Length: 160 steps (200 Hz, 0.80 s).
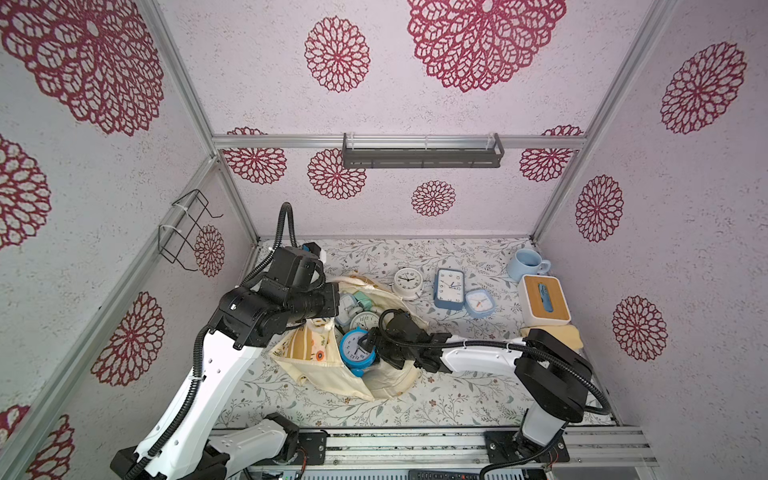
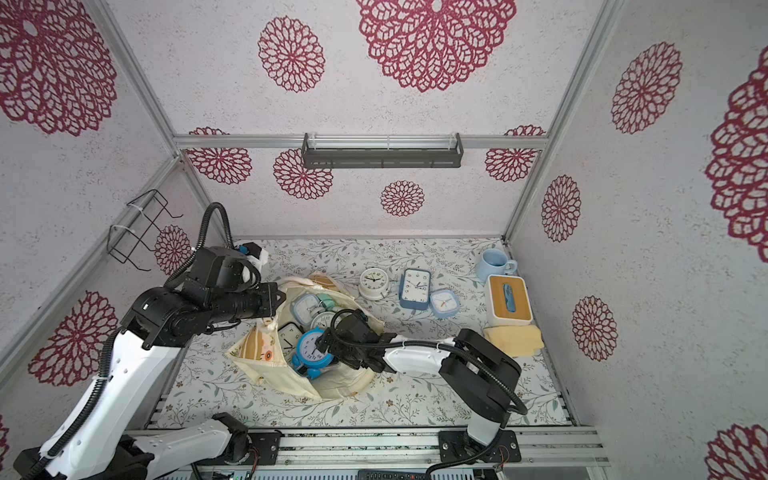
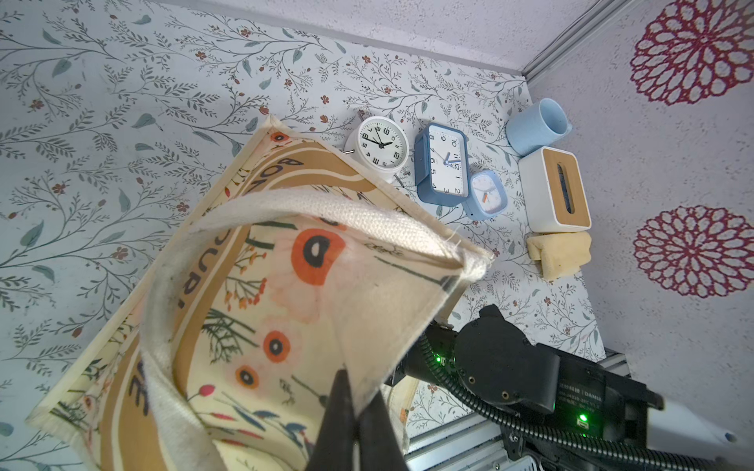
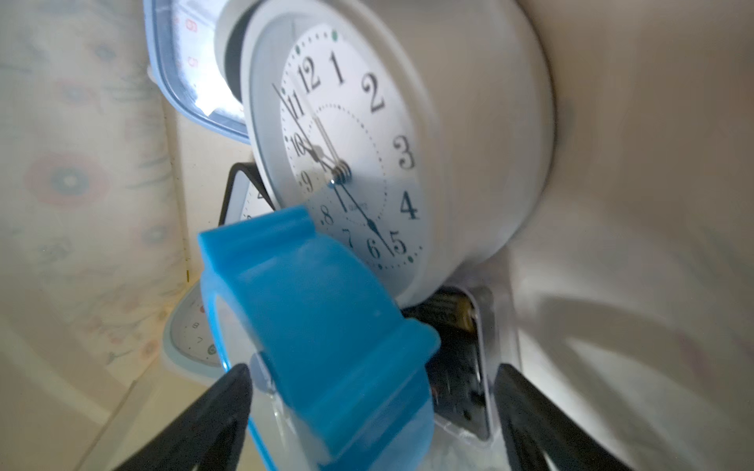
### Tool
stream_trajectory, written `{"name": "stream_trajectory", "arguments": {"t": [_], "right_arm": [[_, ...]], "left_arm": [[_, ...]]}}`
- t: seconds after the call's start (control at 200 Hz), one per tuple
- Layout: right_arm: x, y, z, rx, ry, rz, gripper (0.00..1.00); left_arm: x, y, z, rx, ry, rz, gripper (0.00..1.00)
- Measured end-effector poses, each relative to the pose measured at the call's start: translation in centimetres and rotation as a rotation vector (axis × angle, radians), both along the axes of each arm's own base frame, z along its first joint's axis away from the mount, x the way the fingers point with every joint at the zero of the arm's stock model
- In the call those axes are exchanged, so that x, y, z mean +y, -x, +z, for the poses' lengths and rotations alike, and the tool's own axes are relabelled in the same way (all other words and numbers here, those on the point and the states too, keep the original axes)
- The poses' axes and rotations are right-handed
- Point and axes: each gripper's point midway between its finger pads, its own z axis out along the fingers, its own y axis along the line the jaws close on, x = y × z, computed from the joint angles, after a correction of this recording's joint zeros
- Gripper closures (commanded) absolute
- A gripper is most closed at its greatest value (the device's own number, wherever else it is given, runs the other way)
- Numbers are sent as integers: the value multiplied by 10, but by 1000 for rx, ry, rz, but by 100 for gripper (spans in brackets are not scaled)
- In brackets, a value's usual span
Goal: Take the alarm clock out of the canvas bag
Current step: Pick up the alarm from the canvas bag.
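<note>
Our right gripper [image 4: 371, 373] reaches into the canvas bag [image 1: 328, 376], its jaws spread wide on either side of the blue alarm clock [image 1: 356, 350] and not yet clamped on it. Our left gripper [image 3: 357, 393] is pinched tight on the bag's rim, propping the mouth open. We judge the grasp is in hand: next we close and lift clear, minding the white clock [image 4: 367, 142] leaning against it.

Rough matt canvas bag [image 3: 367, 293], glossy blue plastic alarm clock [image 4: 326, 326]
</note>
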Motion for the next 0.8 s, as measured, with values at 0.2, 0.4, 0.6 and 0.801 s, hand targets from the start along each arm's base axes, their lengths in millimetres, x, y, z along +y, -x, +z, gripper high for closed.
{"name": "stream_trajectory", "arguments": {"t": [0.2, 0.4, 0.6, 0.801], "right_arm": [[5, -7, 2, -45, -63, 15, 27], [16, -11, 3, -59, -129, 43, 31], [31, -7, 1, -59, -186, 102, 32], [39, -6, 8, -79, -234, 135, 49]], "left_arm": [[0, 0, 0, 1, -2, -1, 100], [1, 0, -1, 3, -7, 3, 100], [2, 0, -1, 1, -10, 6, 100], [3, -1, -2, -2, -17, 9, 100]]}}
